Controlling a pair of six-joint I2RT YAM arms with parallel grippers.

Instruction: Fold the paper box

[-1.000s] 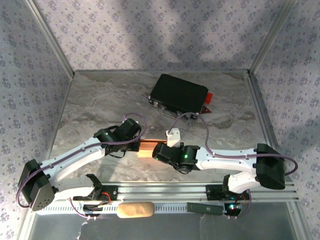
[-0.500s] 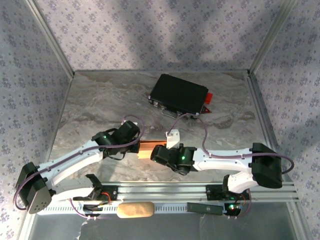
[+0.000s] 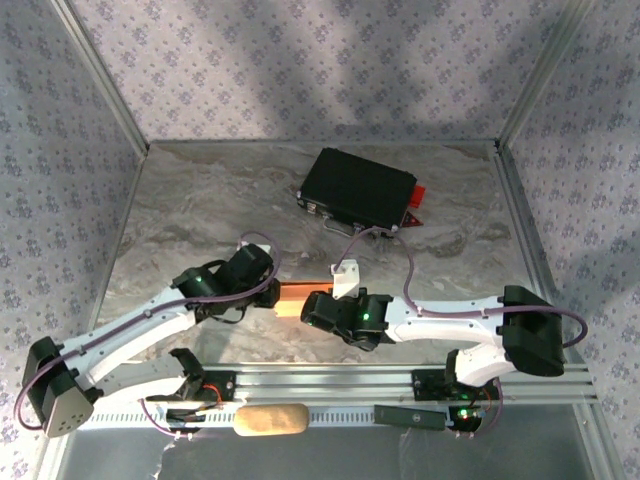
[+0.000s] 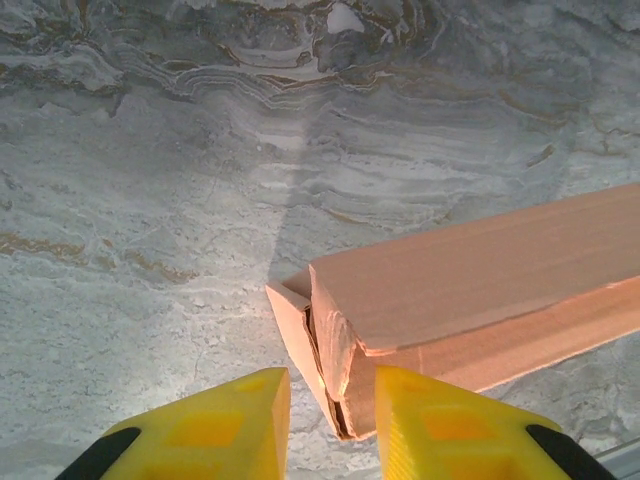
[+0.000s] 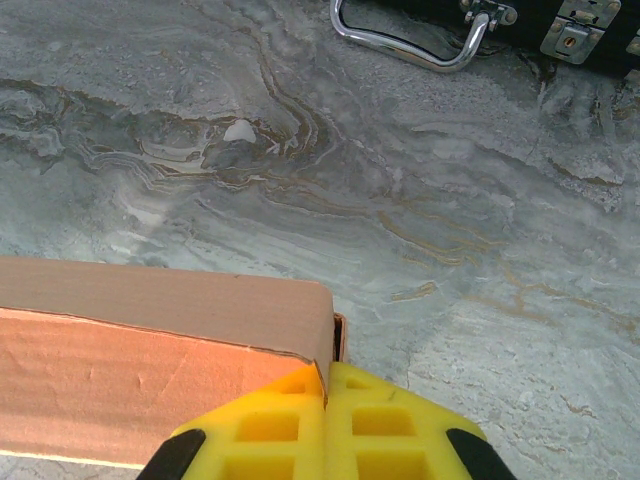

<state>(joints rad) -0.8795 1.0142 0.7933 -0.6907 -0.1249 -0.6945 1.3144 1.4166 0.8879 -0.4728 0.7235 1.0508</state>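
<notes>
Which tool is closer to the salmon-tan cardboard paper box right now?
Right, narrowly. The right tool is shut against one end corner of the salmon-tan cardboard paper box, touching it. The left tool stands open astride the opposite end, not clamped on it.

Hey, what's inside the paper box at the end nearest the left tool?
Tucked flaps of the paper box show at that end; its interior is covered by them.
</notes>
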